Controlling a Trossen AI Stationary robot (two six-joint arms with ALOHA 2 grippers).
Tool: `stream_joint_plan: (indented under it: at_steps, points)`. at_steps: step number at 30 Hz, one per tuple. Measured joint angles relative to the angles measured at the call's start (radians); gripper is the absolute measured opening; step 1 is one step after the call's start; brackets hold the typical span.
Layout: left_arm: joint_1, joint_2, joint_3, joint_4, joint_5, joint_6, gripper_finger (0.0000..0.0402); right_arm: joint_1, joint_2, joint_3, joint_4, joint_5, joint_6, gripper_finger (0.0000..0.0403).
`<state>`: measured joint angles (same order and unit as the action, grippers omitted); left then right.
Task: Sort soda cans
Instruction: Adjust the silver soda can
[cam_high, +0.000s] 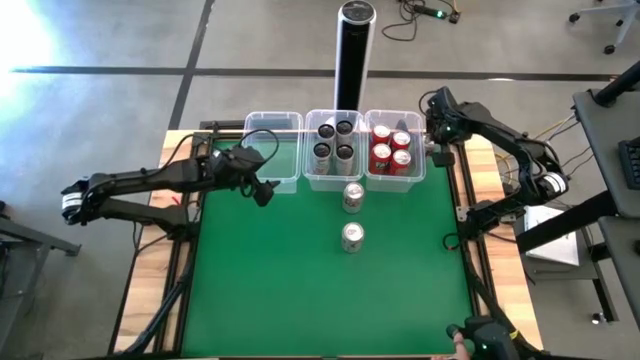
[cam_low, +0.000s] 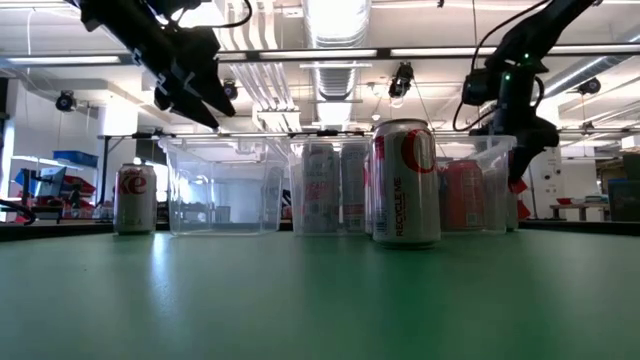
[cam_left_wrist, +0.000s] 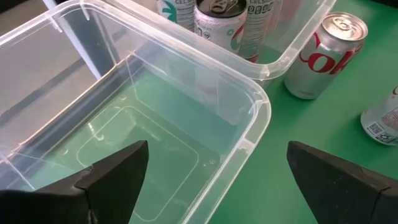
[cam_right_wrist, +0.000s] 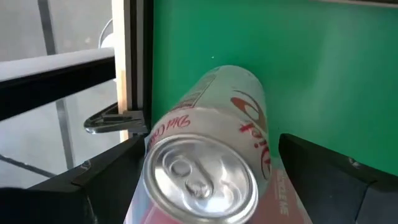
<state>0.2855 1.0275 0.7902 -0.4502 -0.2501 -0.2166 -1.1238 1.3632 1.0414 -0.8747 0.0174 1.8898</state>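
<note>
Below the left gripper's (cam_left_wrist: 214, 165) spread, empty fingers, a clear bin (cam_left_wrist: 261, 102) with nothing in it yet; between the right gripper's (cam_high: 438, 130) open fingers, one Diet Coke can (cam_right_wrist: 205, 162); beyond, red cans (cam_high: 391, 148) and dark cans (cam_high: 334, 140) already binned, two loose Diet Coke cans (cam_high: 352, 196) on the green mat (cam_high: 280, 280), so probably two-thirds done.

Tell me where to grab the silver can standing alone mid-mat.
Probably grip the silver can around its round side wall, mid-height, coming down from above with fingers straddling it. It stands upright, clear of the other can behind it.
</note>
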Motion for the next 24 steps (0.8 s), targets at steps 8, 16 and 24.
stream_joint_plan:
  at_steps: [8,16,24]
  points:
    - [0.000,0.015,0.000,0.018,0.000,-0.005,0.0367,-0.003,0.002,-0.057,0.113,-0.050,0.002,0.0364]
    - [0.000,0.017,0.000,0.017,0.000,-0.005,0.0367,-0.015,0.004,-0.082,0.163,-0.072,-0.017,0.0363]
    - [0.005,0.017,0.000,0.016,0.000,0.002,0.0367,-0.017,0.003,-0.091,0.181,-0.082,-0.023,0.0316]
